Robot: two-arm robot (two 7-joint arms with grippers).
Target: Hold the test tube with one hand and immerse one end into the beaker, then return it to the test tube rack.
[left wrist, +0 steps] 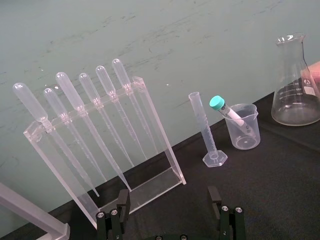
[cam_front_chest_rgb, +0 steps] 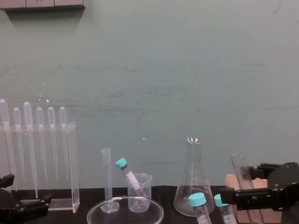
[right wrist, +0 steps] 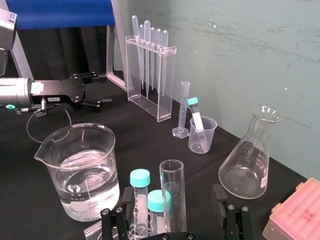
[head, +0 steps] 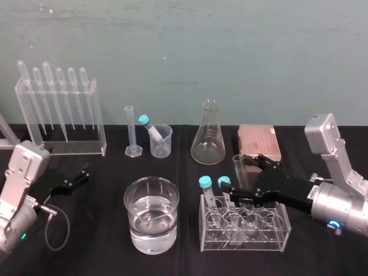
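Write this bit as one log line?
right gripper: open, astride tube in rack | left gripper: open, parked left | beaker: holds water

Teal-capped tubes (head: 206,184) crowd the test tube (head: 238,164); gap toward the beaker (head: 129,218) seems blocked.

Clear glassware on a black worktop (head: 103,241), against a teal-green wall (head: 230,46) scuffed with dark streaks. Teal caps top two tubes (head: 207,192) in the colourless test tube rack (head: 244,237), near right, and a third tube (head: 150,127) at far centre. The test tube (head: 238,165) and beaker (head: 151,230) are colourless. Far right, a pinkish-orange block (head: 259,142). The right gripper (head: 242,179) is black, its arm silver.
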